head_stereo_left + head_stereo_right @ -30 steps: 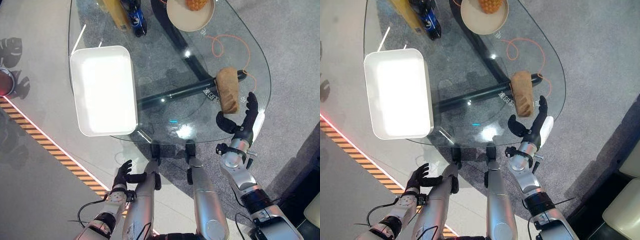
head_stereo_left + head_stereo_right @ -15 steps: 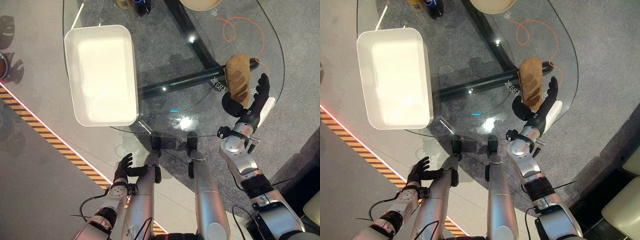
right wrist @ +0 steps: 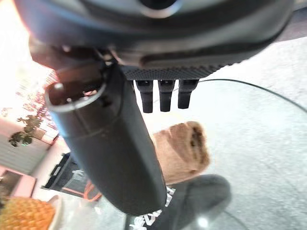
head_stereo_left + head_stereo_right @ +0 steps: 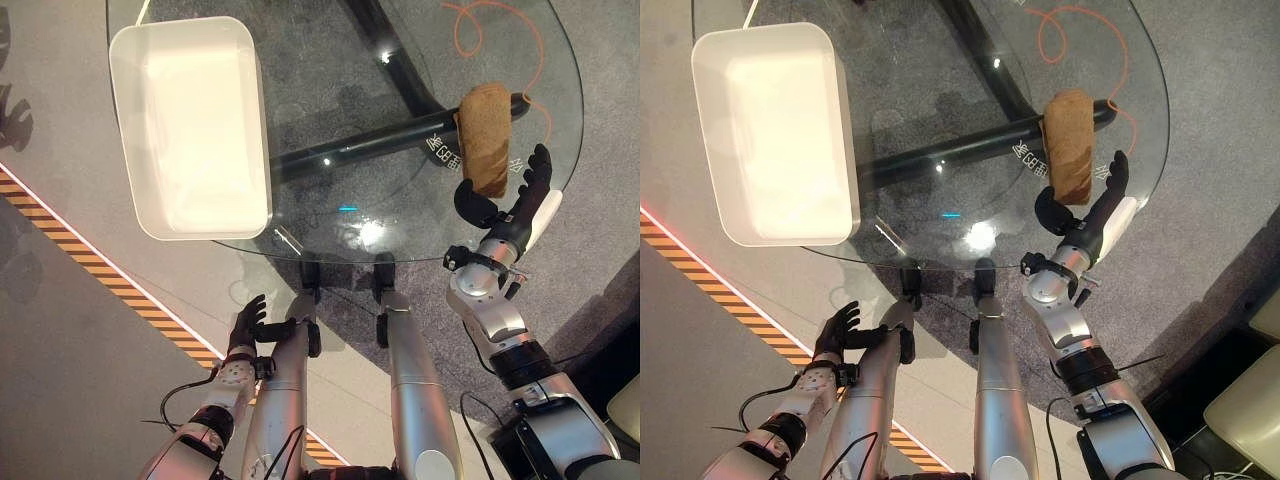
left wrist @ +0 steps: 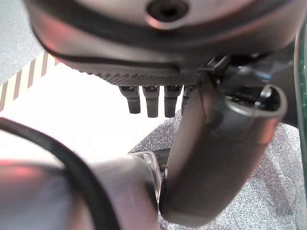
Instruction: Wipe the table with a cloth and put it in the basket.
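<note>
Open right hand — beside cloth

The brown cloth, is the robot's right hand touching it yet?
Cannot tell. In the left eye view the open right hand sits right at the cloth, thumb overlapping its near end; no view shows contact or gap.

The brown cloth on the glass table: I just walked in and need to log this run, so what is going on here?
The robot's right hand is open at the near end of the rolled brown cloth, thumb on one side and fingers on the other, not yet closed on it. The cloth lies on the glass table near its right edge. The white basket sits on the table's left side with nothing in it. The left hand hangs open below the table edge, idle.
</note>
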Robot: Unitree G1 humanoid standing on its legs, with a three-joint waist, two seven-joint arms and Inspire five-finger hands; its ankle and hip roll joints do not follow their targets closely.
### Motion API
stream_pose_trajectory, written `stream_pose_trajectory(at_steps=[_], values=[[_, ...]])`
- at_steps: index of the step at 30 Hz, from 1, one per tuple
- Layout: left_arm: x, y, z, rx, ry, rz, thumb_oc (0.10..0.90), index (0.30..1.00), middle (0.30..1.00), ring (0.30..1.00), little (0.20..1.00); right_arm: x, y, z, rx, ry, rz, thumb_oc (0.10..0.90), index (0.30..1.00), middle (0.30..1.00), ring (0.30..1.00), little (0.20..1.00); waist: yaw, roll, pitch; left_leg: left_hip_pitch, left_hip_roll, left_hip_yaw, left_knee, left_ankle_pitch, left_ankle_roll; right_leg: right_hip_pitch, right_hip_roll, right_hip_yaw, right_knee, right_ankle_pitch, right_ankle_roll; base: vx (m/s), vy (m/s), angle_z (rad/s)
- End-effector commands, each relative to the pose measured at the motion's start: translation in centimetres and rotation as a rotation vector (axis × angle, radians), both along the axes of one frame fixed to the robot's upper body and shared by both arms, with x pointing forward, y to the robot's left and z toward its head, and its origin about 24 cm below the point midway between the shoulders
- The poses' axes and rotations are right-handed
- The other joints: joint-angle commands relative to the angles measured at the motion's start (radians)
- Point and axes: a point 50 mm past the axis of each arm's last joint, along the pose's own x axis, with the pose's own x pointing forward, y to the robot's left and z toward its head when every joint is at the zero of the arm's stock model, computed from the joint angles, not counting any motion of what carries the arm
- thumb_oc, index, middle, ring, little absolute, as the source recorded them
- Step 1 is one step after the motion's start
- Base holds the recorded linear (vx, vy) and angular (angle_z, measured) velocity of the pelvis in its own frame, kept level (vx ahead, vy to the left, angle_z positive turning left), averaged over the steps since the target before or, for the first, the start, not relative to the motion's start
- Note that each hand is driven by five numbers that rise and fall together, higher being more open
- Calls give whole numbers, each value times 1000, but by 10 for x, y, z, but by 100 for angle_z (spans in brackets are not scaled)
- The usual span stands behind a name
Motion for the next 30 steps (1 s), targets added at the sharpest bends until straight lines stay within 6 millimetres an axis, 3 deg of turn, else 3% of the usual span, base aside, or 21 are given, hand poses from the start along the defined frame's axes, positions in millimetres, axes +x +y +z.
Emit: stream_pose_trajectory(at_steps=[1, 8, 22, 30], values=[[-48, -5, -38, -1, 171, 28, 800, 900, 900, 900, 900, -8, -12, 34, -2, -164, -19, 800, 900, 900, 900, 900, 6, 14, -18, -48, -49, -16, 140, -109, 31, -18, 36, -52, -70, 79, -18, 0, 0, 0], [-48, -9, -36, -9, 185, 24, 800, 900, 900, 900, 900, -4, -14, 42, 1, -175, -10, 800, 900, 900, 900, 900, 17, 25, -18, -78, -54, -24, 147, -106, 32, -48, 33, -57, -66, 85, -15, 1, 1, 0], [-42, -14, -32, -19, 172, 10, 800, 900, 900, 900, 900, 11, -43, 68, -20, -131, -170, 800, 900, 900, 900, 900, 40, 40, -18, -128, -58, -36, 165, -109, 30, -96, 32, -61, -54, 92, -9, 6, 5, 3], [-42, -16, -29, -33, 159, 4, 800, 900, 900, 900, 900, 16, -53, 69, -8, -64, -201, 800, 900, 900, 900, 900, 50, 43, -18, -153, -61, -43, 166, -106, 29, -119, 31, -66, -54, 98, -8, 3, -1, 2]])
